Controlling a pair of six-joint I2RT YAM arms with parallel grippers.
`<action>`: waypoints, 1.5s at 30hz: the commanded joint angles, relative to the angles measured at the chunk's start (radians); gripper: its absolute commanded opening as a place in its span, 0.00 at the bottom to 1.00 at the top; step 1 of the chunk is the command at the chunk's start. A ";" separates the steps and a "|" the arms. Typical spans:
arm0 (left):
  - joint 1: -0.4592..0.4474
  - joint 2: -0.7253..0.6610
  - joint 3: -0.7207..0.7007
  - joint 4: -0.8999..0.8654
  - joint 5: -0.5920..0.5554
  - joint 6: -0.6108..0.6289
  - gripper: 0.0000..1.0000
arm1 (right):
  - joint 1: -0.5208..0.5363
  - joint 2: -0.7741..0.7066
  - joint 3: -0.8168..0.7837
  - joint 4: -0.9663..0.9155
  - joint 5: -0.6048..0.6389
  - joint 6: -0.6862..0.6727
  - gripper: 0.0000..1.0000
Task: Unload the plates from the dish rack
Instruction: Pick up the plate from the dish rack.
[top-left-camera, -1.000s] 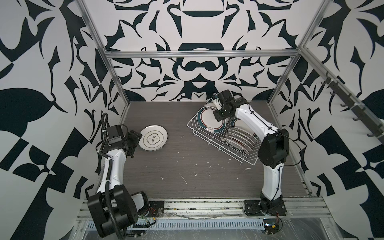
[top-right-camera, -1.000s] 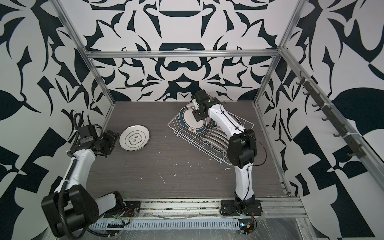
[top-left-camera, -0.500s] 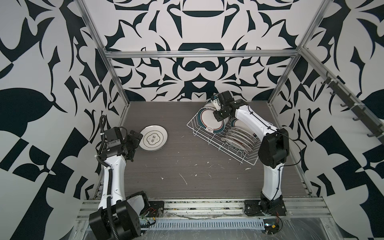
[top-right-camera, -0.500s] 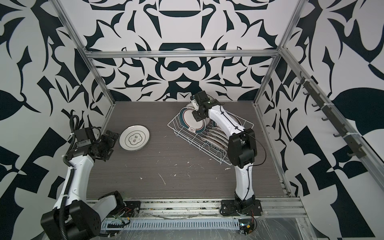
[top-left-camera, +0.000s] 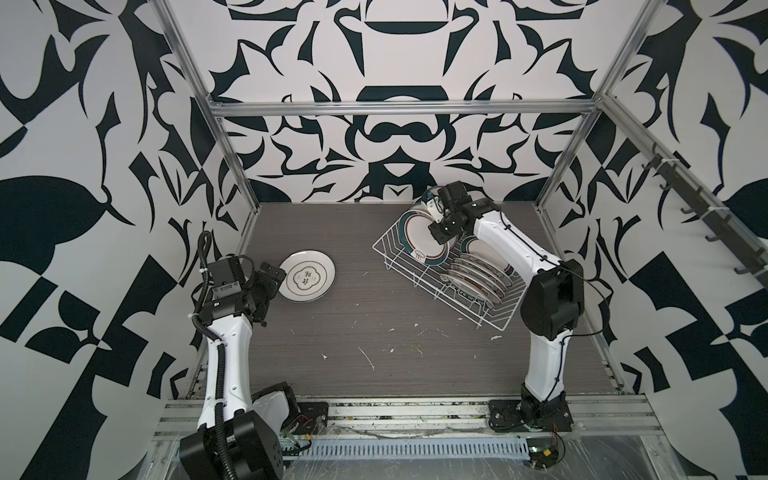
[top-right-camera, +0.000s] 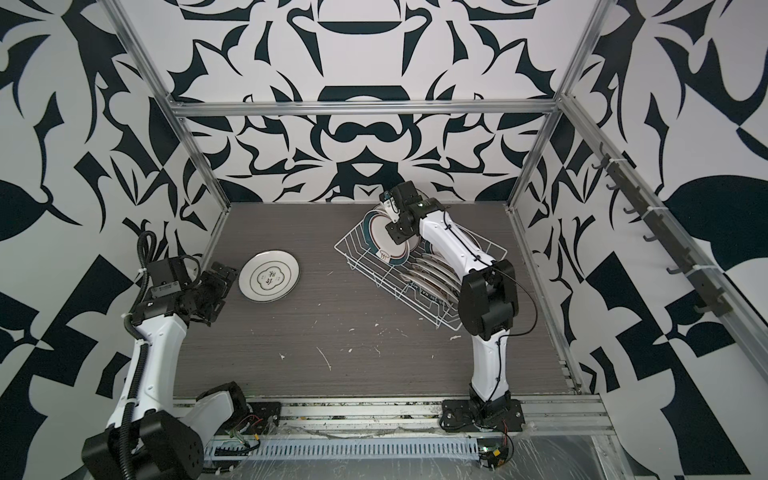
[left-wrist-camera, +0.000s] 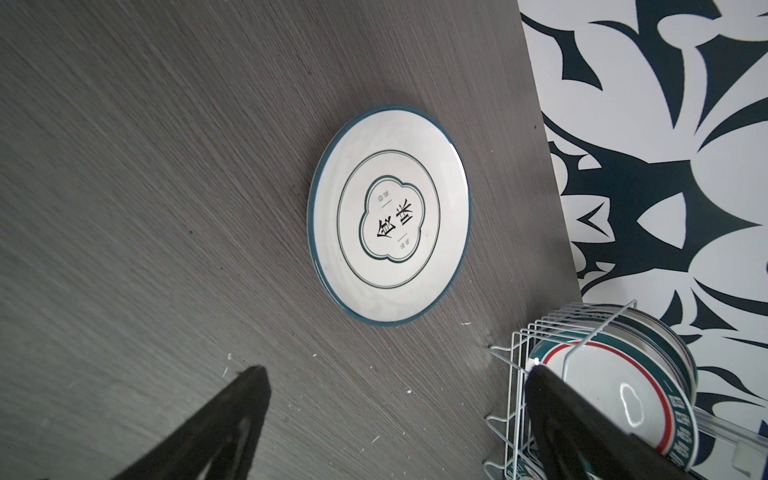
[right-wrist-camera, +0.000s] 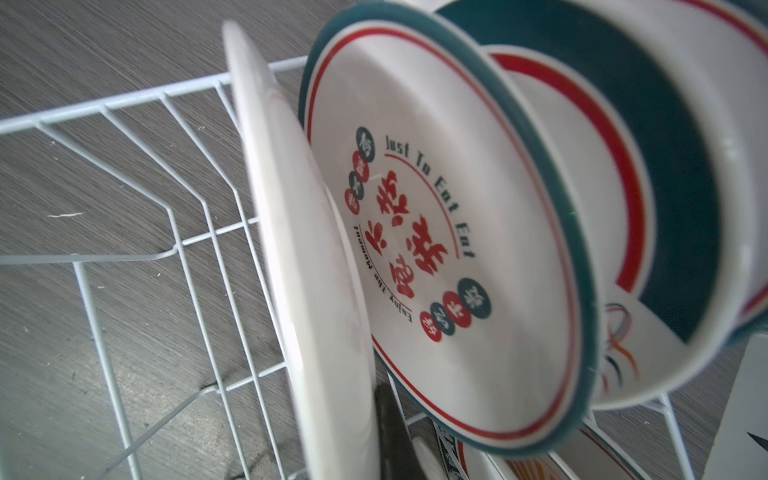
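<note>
Rectangular white wire dish rack (top-left-camera: 388, 246) holding upright round white plates (top-left-camera: 478, 276), right end effector (top-left-camera: 437, 227) pinching the front green-rimmed plate (top-left-camera: 415, 243), one clover-printed plate (top-left-camera: 306, 276) lying flat on dark surface (top-left-camera: 374, 328), left end effector (top-left-camera: 269, 291) gaping wide.

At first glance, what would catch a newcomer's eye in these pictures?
The bold black-and-white walls surround everything. Then the white dish rack, just right of centre, holds upright plates, the right gripper shut on the end plate. A lone plate lies flat by the open left gripper.
</note>
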 joint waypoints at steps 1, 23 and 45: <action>0.002 0.020 -0.010 -0.023 0.001 0.015 0.99 | 0.002 -0.089 0.005 0.038 -0.013 0.003 0.00; -0.004 0.008 -0.028 0.099 0.212 0.059 0.99 | 0.002 -0.521 -0.376 0.451 -0.221 0.295 0.00; -0.315 0.093 -0.055 0.418 0.320 -0.016 1.00 | 0.114 -0.348 -0.574 0.838 -0.578 1.181 0.00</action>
